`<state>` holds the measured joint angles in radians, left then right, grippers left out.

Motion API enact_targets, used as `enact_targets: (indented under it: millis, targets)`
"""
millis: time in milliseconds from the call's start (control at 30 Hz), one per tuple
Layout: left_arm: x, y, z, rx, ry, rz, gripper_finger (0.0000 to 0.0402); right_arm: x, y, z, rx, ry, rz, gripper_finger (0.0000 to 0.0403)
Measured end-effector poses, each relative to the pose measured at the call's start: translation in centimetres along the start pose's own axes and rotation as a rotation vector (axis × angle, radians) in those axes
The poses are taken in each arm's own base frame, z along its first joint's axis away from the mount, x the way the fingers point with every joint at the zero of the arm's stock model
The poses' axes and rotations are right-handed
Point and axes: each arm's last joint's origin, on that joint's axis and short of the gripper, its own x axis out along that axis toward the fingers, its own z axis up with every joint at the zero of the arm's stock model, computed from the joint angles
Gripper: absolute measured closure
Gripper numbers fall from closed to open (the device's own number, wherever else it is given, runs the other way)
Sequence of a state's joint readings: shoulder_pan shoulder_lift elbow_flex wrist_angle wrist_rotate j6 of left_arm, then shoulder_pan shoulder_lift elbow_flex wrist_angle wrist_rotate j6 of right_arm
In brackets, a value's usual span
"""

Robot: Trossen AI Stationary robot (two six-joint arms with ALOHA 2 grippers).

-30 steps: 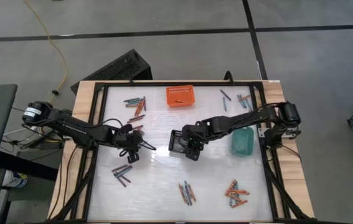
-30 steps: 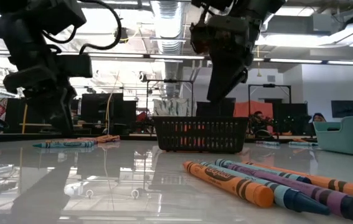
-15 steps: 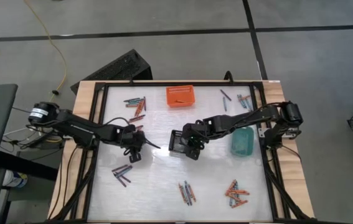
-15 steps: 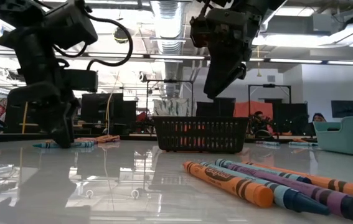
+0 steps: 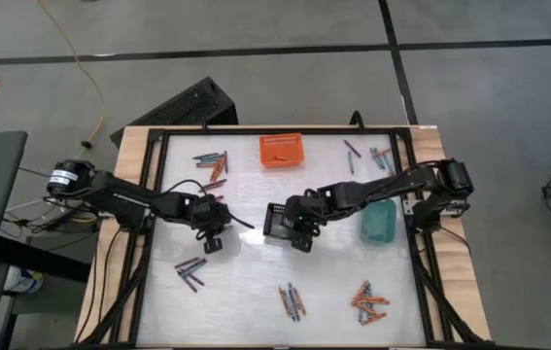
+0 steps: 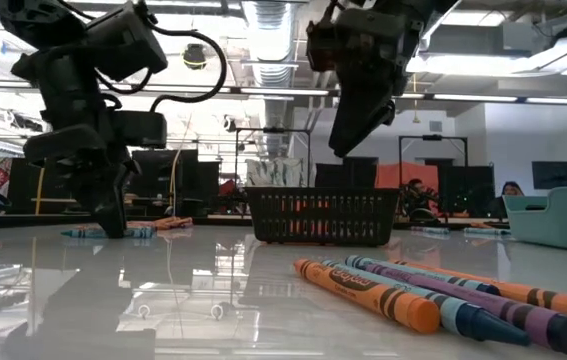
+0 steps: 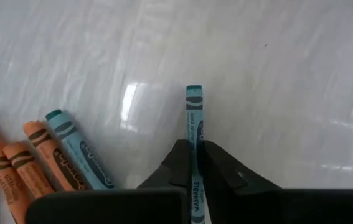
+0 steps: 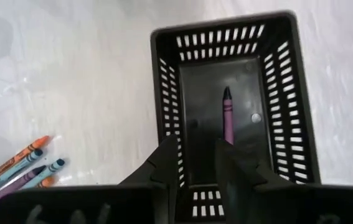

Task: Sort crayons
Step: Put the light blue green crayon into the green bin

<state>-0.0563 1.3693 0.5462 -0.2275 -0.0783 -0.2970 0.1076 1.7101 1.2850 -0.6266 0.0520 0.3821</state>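
Pinched between the closed fingers of the left tool (image 7: pixel 194 163) is a teal crayon (image 7: pixel 194 124), thin, paper-wrapped, lying flat on the white tabletop (image 7: pixel 288 74) near orange and teal crayons (image 7: pixel 51 158). No crayon is held by the right tool (image 8: pixel 196 163), its fingers partly apart, above the black basket (image 8: pixel 164 93) at mid-tabletop.
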Motion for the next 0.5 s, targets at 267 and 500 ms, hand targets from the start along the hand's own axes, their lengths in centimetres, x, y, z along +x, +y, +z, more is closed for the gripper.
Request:
enact_targets:
  millis: [267,500]
  targets:
    - [-2.2,-1.3,4.8,0.094,-0.148,-0.042,0.0401,-4.4,1.9,0.0,-0.059,-0.194,-0.053,0.0302]
    - [-5.7,-2.5,9.9,0.208,-0.346,-0.024,0.0401,-8.4,3.9,-0.8,-0.095,-0.364,-0.075,0.0302]
